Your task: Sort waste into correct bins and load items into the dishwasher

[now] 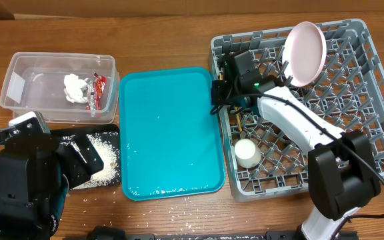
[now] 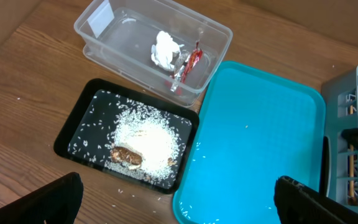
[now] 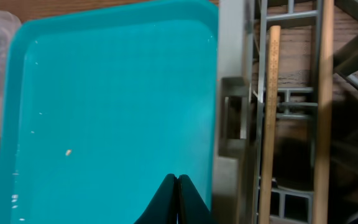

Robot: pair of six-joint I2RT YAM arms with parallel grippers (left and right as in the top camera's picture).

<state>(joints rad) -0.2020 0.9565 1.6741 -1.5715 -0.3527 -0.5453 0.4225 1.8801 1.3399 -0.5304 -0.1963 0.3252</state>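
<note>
Right gripper [image 3: 176,186]: fingers pressed together, nothing between them, just outside the rack's [image 1: 372,80] left wall.
Left gripper [image 2: 179,190]: spread wide, empty, near the black tray [image 2: 73,134].
Chopsticks [image 3: 269,124]: lying in the rack.
Plate [image 1: 304,53], cup [image 1: 247,152]: in the rack.
Tissue [image 1: 76,87], wrapper [image 1: 99,90]: in the tub [image 1: 19,73].
Rice [image 2: 148,140]: on the black tray.

The table [image 1: 179,33] is varnished wood with plain grain. The teal tray [image 1: 169,133] is smooth, glossy plastic, the tub [image 2: 129,37] clear plastic, the dish rack [image 1: 379,100] dull grey plastic. The chopsticks [image 3: 270,112] are bare pale wood, the tissue [image 2: 165,48] crumpled paper, the plate [image 1: 304,53] glossy pink.
</note>
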